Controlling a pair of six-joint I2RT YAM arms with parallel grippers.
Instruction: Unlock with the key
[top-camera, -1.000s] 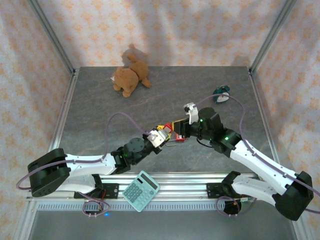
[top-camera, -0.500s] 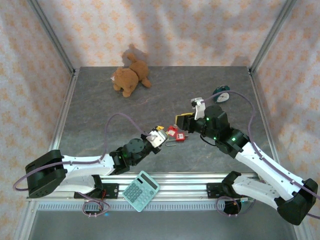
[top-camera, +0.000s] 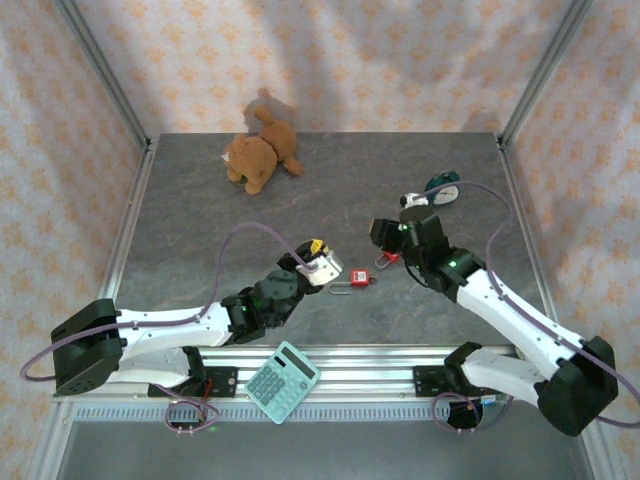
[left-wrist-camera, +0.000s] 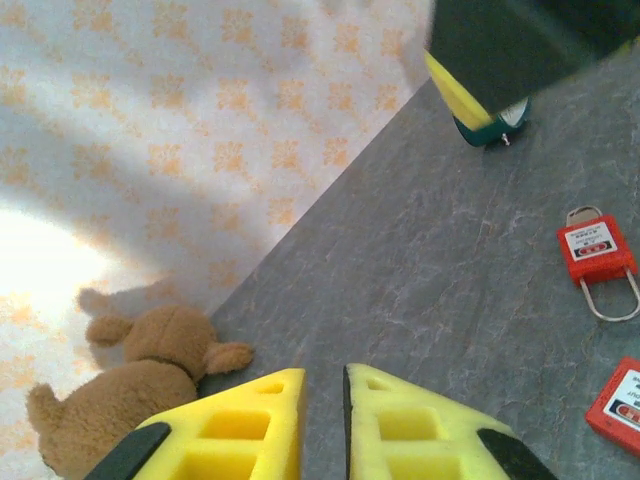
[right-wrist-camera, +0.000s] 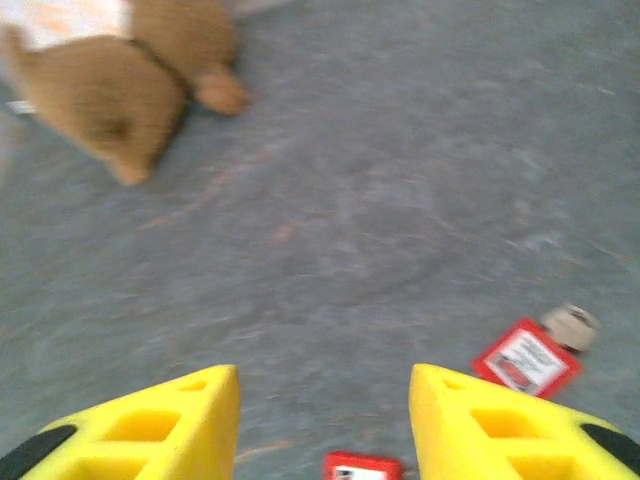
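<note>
A teddy bear (top-camera: 258, 155) sat far back-left and a calculator (top-camera: 282, 380) at the near edge, both out of the way. My left gripper (left-wrist-camera: 324, 372) was barely apart and empty. Just right of it the red padlock (top-camera: 358, 278) lay flat on the tabletop (top-camera: 200, 230), shackle pointing near-left. A second red padlock lay by my right gripper (right-wrist-camera: 325, 375), which was apart and empty. I judged the left arm nearer the first padlock.

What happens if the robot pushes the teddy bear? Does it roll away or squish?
The teddy bear looks fuzzy and stuffed, so it would probably squish and flop, not stay stiff. It lies sprawled with its legs out, so it likely drags along the table rather than rolling.
</note>
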